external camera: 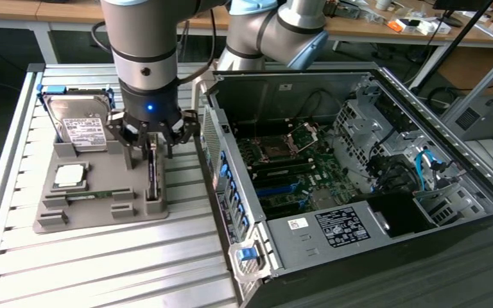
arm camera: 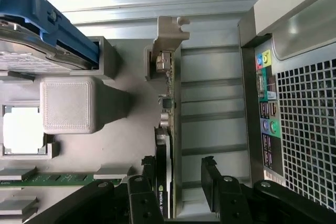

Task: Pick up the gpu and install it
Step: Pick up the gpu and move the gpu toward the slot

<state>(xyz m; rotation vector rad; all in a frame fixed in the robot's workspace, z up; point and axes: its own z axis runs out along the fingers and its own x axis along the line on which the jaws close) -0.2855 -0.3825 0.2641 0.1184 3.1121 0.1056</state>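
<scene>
**Fig.: pre-grasp, gpu not yet picked.** Progress, as you can judge it: approach and alignment look done. Pick and install are both outstanding.

- **Gpu location:** the gpu (external camera: 152,183) stands on edge in its slot in the grey holder (external camera: 101,215) on the worktop (external camera: 101,276), just beside the open PC case (external camera: 315,96).
- **Install site:** the motherboard (external camera: 289,173) carries no card, as far as the exterior view shows.
- **Jaws:** they're open and straddle the card near its fan end, w/ the bracket end clear of them.
- **Wrist view:** the gpu (arm camera: 167,129) runs edge-on between the fingers. One finger (arm camera: 144,195) sits close vs. the fan face, and contact can't be told. The other finger (arm camera: 210,182) stands apart from the card, w/ worktop visible between them.
</scene>
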